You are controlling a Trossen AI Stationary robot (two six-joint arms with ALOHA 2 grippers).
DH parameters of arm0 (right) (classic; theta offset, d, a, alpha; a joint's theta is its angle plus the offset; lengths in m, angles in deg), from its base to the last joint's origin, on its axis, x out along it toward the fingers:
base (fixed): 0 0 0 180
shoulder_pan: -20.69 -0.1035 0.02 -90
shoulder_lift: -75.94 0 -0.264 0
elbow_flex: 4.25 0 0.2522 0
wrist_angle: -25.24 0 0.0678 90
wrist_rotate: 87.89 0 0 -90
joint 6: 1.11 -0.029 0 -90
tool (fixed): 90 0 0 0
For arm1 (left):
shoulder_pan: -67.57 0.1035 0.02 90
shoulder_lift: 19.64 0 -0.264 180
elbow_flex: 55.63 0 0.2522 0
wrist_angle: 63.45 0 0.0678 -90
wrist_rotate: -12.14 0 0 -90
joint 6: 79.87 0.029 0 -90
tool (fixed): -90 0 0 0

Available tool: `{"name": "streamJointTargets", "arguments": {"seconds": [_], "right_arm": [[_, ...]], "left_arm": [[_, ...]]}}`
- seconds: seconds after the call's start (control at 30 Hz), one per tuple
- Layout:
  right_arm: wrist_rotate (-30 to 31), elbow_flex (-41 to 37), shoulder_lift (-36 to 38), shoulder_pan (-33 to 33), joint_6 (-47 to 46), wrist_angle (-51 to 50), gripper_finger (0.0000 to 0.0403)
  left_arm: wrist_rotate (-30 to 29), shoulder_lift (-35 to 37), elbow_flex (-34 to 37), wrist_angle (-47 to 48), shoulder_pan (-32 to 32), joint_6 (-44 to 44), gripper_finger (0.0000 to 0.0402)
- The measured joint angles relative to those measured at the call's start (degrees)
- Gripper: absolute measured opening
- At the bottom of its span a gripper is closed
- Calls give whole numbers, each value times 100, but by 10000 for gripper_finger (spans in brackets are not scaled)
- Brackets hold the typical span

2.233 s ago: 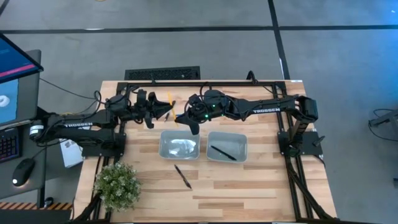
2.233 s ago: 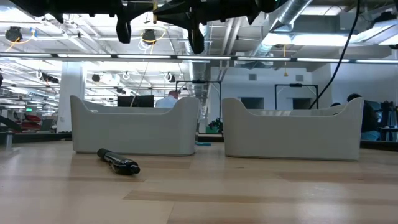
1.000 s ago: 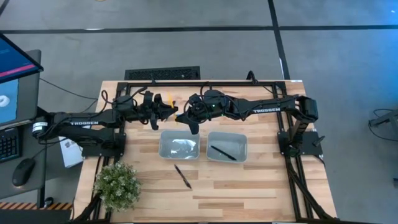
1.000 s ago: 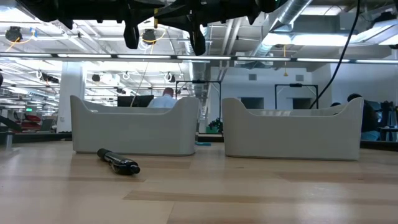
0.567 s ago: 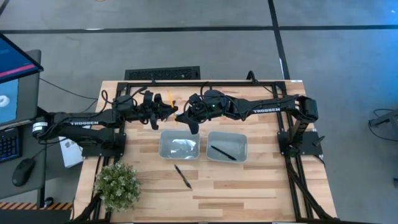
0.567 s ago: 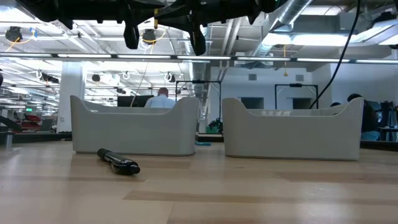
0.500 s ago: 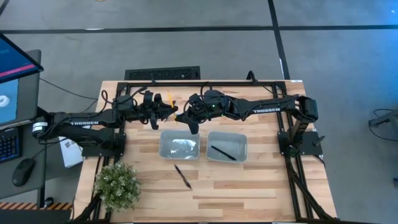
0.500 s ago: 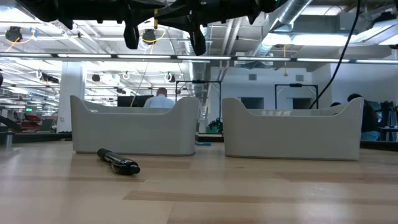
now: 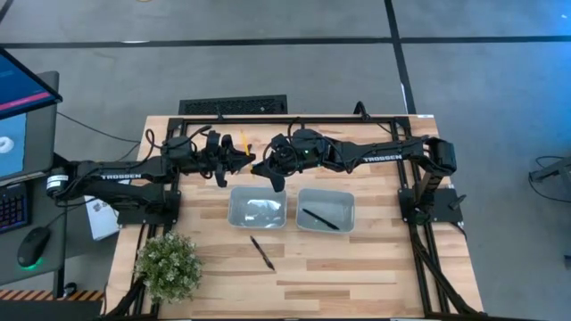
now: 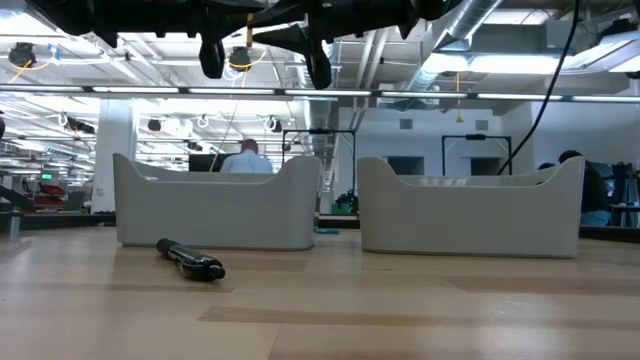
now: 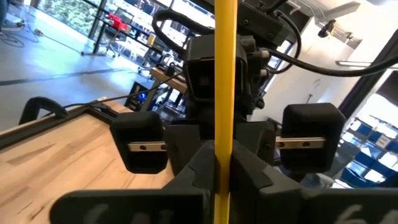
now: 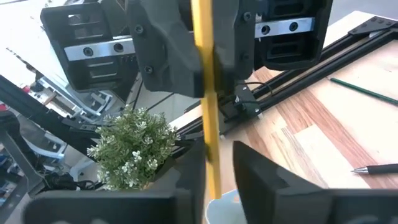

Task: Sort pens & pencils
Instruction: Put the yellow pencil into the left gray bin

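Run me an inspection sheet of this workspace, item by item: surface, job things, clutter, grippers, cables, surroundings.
Surface: wooden table, no spills seen.
Job's things: yellow pencil in the air between both grippers; one pen in the right tray, one loose pen in front of the left tray; green pencil lying on the table.
Clutter: potted plant at the front-left corner.
Grippers: left gripper shut on the yellow pencil; right gripper open around it.
Cables: cable runs to the left arm.
Surroundings: keyboard, monitor, a person far behind.
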Motion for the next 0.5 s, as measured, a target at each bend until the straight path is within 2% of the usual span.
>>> {"name": "streamJointTargets", "arguments": {"seconds": [0.13,0.3,0.5], "right_arm": [[-4,8,5,0,17,-224,157],[-267,5,62,2,223,-1488,214],[-280,5,245,-41,503,-3208,242]], "left_arm": [[120,0,0,80,0,-1,12],[203,2,0,738,33,-6,9],[529,2,2,1675,46,79,13]]}}
